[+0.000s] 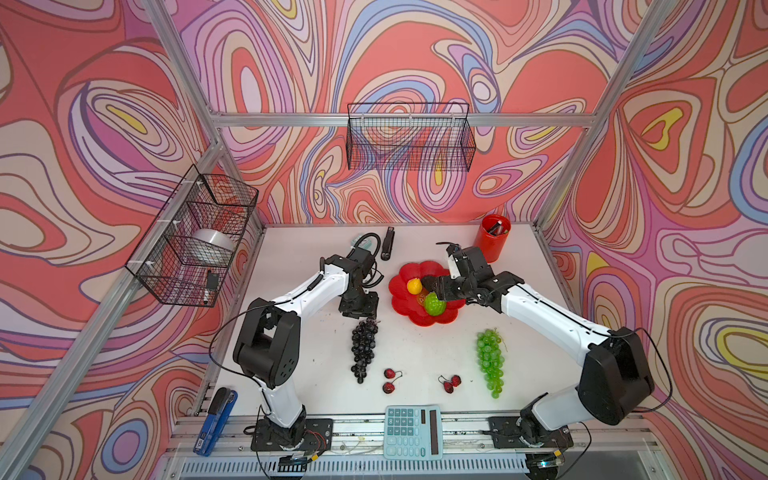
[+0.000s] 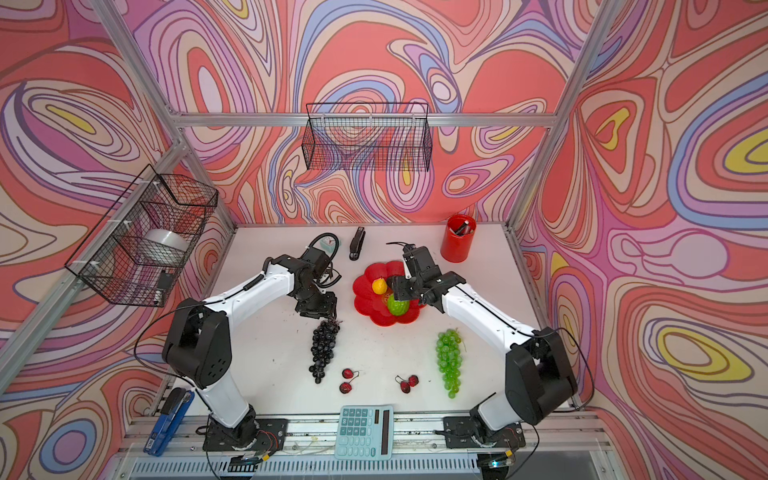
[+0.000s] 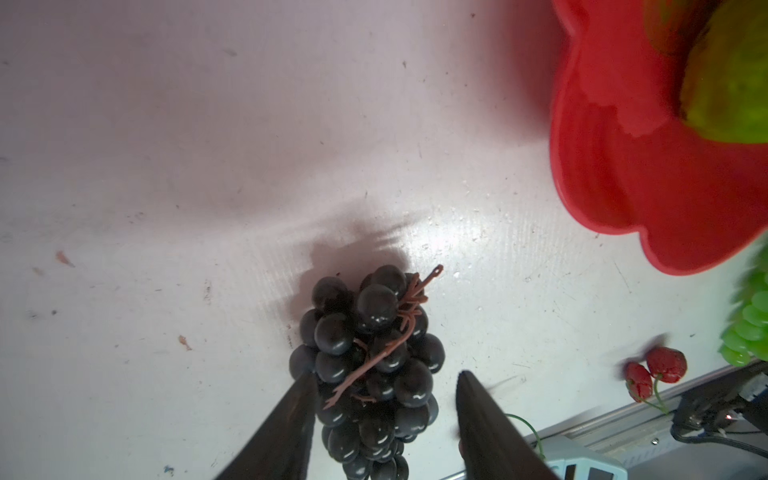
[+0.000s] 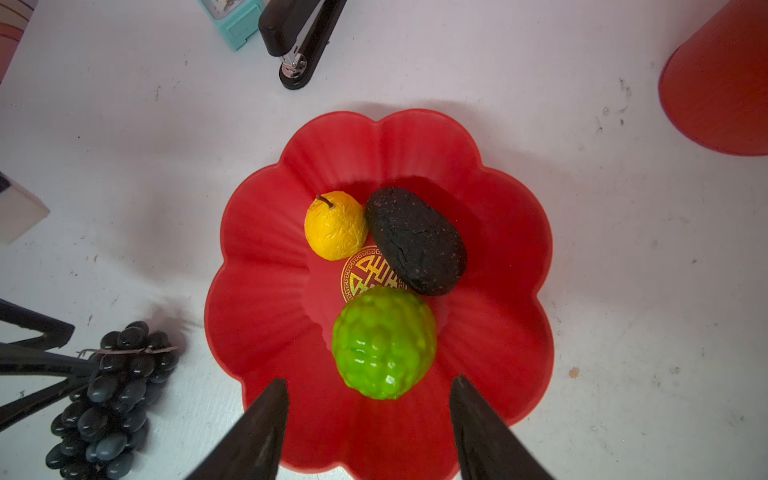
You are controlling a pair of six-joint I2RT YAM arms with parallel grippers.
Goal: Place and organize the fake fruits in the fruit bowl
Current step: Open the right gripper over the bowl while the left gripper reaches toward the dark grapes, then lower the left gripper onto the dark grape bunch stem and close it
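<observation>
Now left fingers (image 3: 291,424) straddle the dark purple grape bunch (image 3: 370,365) unclamped; right fingers (image 4: 253,432) gape above the fruit bowl (image 4: 257,249).

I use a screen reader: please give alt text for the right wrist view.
A red flower-rimmed fruit bowl holds a small yellow-orange fruit, a dark avocado and a bumpy lime-green fruit, with the open right gripper poised over it. Dark purple grapes lie outside it on the white table.
</observation>
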